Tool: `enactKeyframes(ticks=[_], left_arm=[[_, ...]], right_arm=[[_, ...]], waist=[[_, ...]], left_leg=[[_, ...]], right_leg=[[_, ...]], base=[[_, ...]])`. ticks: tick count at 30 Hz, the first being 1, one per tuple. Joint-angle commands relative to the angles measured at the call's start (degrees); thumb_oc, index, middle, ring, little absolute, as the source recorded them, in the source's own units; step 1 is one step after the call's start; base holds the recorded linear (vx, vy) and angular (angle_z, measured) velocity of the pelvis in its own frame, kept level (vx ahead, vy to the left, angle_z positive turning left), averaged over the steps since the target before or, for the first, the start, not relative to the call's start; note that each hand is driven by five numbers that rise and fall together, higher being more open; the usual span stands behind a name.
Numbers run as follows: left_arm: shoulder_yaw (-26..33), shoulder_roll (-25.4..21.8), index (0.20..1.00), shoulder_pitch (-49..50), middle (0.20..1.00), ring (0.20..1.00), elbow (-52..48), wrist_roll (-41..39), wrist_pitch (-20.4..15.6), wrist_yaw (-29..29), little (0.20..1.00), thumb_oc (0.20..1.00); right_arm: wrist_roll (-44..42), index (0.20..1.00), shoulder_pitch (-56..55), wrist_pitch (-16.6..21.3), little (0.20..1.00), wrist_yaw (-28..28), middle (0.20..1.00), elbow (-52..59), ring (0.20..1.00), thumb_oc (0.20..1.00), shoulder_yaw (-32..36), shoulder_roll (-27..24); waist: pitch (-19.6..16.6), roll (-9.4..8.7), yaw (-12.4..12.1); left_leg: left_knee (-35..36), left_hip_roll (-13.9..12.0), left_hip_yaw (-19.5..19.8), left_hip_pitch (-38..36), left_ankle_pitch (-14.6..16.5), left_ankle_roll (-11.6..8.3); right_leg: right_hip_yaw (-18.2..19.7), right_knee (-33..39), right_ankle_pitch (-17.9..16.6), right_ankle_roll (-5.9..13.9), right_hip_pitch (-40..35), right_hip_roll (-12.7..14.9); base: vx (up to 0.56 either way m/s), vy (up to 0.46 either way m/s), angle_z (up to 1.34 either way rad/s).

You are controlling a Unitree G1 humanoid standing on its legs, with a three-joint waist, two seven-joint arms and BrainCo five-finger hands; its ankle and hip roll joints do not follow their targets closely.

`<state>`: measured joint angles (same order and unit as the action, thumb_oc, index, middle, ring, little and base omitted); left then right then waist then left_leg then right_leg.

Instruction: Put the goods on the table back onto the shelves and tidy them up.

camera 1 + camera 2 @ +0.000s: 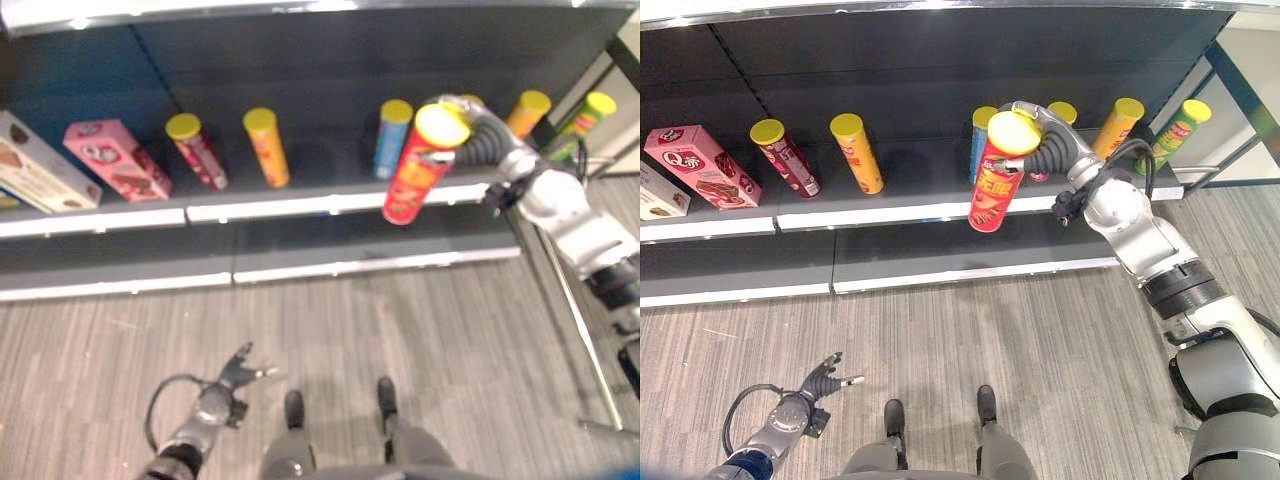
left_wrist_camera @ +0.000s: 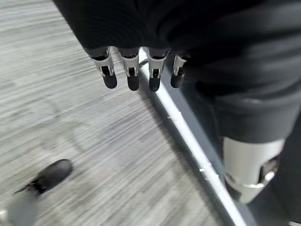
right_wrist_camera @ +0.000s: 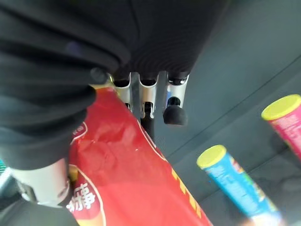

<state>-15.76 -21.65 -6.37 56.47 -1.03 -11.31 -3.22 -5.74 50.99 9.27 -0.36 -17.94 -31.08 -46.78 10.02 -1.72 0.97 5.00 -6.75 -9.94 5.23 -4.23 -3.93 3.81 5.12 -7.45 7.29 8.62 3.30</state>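
While gripped near its yellow lid by curled right hand (image 1: 1045, 150), tall red cardboard crisp tube (image 1: 995, 190) held tilted before dark metal shelf (image 1: 940, 208); placing step, needs upright setting beside blue tube (image 3: 237, 181); left hand (image 1: 820, 382) idle, fingers relaxed.

A dark metal shelf (image 1: 940, 205) with a white front edge carried yellow-lidded tubes: maroon (image 1: 786, 157), orange (image 1: 857, 152), blue (image 1: 980, 140), another orange (image 1: 1117, 127) and green (image 1: 1177, 129). A pink box (image 1: 702, 165) lay at its left.
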Motion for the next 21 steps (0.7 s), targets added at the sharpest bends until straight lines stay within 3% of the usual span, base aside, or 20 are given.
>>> enactKeyframes(ticks=[1,15,21], left_arm=[[-2.2,-1.4,1.0,-1.3,1.0,1.0,0.3,0.4,-1.4,-1.2,1.0,1.0],[-1.5,-0.9,1.0,0.5,1.0,1.0,0.5,-0.7,-1.1,-2.2,1.0,1.0],[-1.0,-0.7,1.0,0.8,1.0,1.0,-0.3,-2.8,-1.4,-2.9,1.0,1.0]], right_arm=[[-1.9,0.2,5.2,2.7,0.2,-1.4,0.2,-0.4,0.2,0.2,1.0,1.2],[-1.1,0.2,7.5,2.3,0.2,-1.6,0.2,-4.5,0.2,0.2,-1.2,8.1],[-0.9,0.2,9.6,2.4,0.2,-1.9,0.2,-5.1,0.2,0.2,-2.2,8.5]], waist=[[-3.3,-0.06,-1.4],[-3.0,0.56,-3.9],[-2.6,1.33,-5.1]], left_leg=[[-6.6,0.0,1.0,0.6,8.8,-2.94],[-6.8,1.0,1.5,2.6,8.8,-2.38],[-7.2,1.9,2.5,3.8,8.4,-2.29]], right_leg=[[-0.5,-4.7,11.7,4.71,-1.8,0.8],[-0.5,-3.3,10.8,5.38,-1.1,3.1],[-0.9,-3.3,10.4,5.79,-0.8,4.2]], base=[[0.0,0.0,0.0],[0.0,0.007,0.06],[-0.03,-0.023,0.17]])
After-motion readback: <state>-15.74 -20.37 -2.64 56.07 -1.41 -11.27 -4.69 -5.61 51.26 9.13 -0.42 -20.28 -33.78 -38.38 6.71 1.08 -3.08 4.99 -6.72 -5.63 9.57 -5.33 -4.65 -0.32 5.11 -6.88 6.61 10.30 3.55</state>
